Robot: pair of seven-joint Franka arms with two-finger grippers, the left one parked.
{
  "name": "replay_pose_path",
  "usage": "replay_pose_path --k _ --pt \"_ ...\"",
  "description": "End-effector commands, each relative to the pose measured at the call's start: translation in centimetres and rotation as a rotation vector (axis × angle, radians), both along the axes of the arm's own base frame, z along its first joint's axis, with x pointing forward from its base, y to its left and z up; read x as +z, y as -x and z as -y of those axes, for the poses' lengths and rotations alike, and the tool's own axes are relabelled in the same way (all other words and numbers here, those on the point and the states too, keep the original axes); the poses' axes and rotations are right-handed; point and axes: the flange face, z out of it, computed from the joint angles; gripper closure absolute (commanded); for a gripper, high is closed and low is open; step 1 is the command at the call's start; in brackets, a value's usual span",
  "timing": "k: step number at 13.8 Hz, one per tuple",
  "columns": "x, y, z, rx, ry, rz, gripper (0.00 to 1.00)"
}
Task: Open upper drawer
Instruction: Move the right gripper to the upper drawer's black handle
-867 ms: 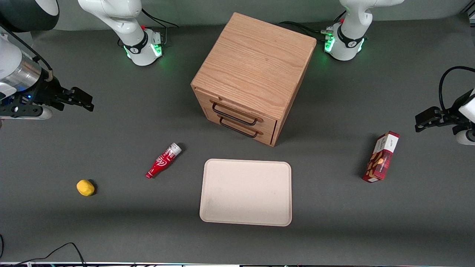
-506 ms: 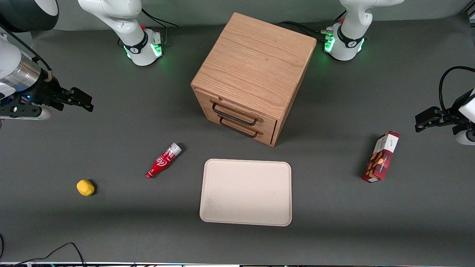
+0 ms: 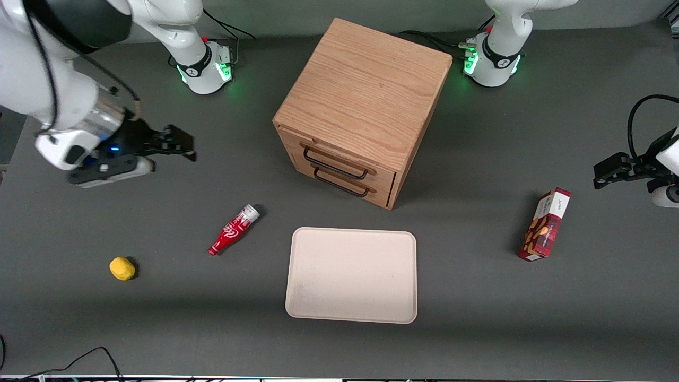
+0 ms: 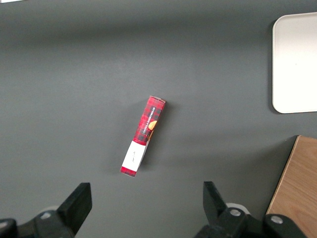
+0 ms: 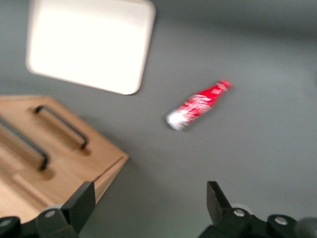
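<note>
I see the upper drawer (image 3: 339, 159) sitting flush in the wooden cabinet (image 3: 366, 95), closed, its thin black wire handle (image 3: 335, 163) just above the matching handle of the lower drawer (image 3: 342, 183). The cabinet stands mid-desk, turned at an angle, with its drawer fronts facing the front camera.

My claw (image 3: 183, 148) hovers above the desk (image 3: 477, 297) toward the working arm's end, well apart from the cabinet and well above the drawers. Its two fingers stand wide apart in the wrist view, and nothing is between them.

In front of the cabinet, nearer the front camera, lies a cream tray (image 3: 351, 275), flat and bare. Beside it, toward the working arm's end, a small red bottle (image 3: 234, 229) lies on its side, and farther out that way sits a yellow lump (image 3: 122, 268). A red snack box (image 3: 545, 224) lies toward the parked arm's end.
</note>
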Motion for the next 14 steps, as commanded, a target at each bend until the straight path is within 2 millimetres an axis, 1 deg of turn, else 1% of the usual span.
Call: replay_pose_path --k 1,2,3,5,6,7,9,11,12,13,14 --pt "-1.5 -1.2 -7.5 0.163 -0.122 -0.02 0.0" --pt "-2.4 -1.3 -10.1 0.205 -0.15 -0.016 0.0" --pt "-3.3 -1.1 -12.0 0.238 -0.162 -0.025 0.0" --pt "-4.3 -0.4 -16.3 0.331 -0.156 -0.014 0.0" --pt "-5.1 0.3 -18.4 0.397 -0.14 -0.006 0.0" --pt "-6.1 0.4 -19.2 0.455 -0.145 -0.004 0.0" --pt "-7.4 0.3 -19.7 0.552 -0.162 0.005 0.0" --pt "-8.6 0.8 -21.0 0.62 -0.164 0.002 0.0" --pt "-9.1 0.6 -20.9 0.63 -0.147 0.012 0.0" --pt "-10.2 0.4 -21.0 0.64 -0.132 0.018 0.0" --pt "-11.7 0.3 -21.3 0.641 -0.14 0.023 0.0"
